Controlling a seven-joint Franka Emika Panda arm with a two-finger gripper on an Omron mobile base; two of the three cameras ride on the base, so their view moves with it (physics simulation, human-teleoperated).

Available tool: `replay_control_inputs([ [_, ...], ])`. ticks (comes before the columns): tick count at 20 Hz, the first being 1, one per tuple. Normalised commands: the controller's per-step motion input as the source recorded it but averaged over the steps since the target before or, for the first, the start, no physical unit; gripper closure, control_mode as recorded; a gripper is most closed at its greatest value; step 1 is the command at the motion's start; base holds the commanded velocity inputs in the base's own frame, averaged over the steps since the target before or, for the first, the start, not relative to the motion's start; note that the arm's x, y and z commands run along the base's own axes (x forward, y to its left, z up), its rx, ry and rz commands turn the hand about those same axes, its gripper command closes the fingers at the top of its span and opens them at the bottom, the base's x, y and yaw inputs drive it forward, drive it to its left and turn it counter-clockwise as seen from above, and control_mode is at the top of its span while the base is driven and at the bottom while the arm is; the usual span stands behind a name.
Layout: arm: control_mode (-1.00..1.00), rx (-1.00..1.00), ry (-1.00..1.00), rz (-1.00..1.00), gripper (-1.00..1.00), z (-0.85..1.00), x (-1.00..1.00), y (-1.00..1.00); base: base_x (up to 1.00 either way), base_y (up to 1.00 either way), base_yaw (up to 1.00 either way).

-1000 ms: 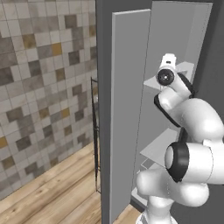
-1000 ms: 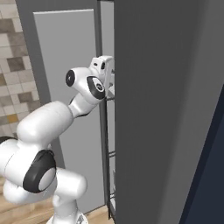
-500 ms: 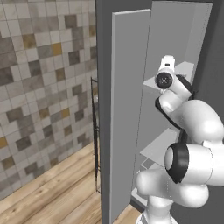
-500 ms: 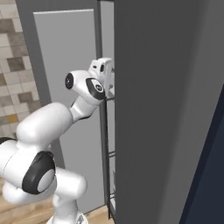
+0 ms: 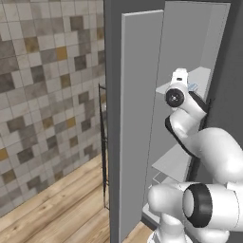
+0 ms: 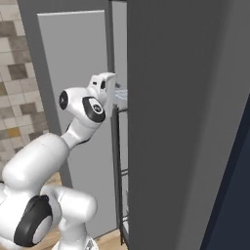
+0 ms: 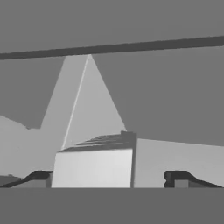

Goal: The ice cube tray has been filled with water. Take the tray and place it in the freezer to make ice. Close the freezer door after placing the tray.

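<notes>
gripper (image 7: 109, 177) just let go, jaws now wide apart, tray (image 7: 94, 164) sitting between them on the freezer shelf (image 5: 187, 80), so door-closing's next

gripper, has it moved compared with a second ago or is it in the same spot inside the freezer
Yes. In the left base view the gripper has moved back a little from its spot against the freezer shelf, by the ice cube tray; its fingers have spread open.

Dark grey freezer (image 5: 111, 71) with a pale grey inner door face (image 5: 140, 118); mottled grey, beige and ochre wall tiles (image 5: 47, 95); light wood-plank floor (image 5: 61, 213).
</notes>
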Motion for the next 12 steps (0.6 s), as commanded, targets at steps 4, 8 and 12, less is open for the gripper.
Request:
replay_control_inputs([
  [4,-1.0,0.0,0.12,-0.04,-1.0,0.01,-0.69,0.51,0.0,0.0,0.0],
  [8,-1.0,0.0,0.14,-0.08,-1.0,0.33,-0.17,0.16,0.0,0.0,0.0],
  [12,-1.0,0.01,0.25,-0.13,-1.0,0.54,0.03,0.0,0.0,0.0,0.0],
])
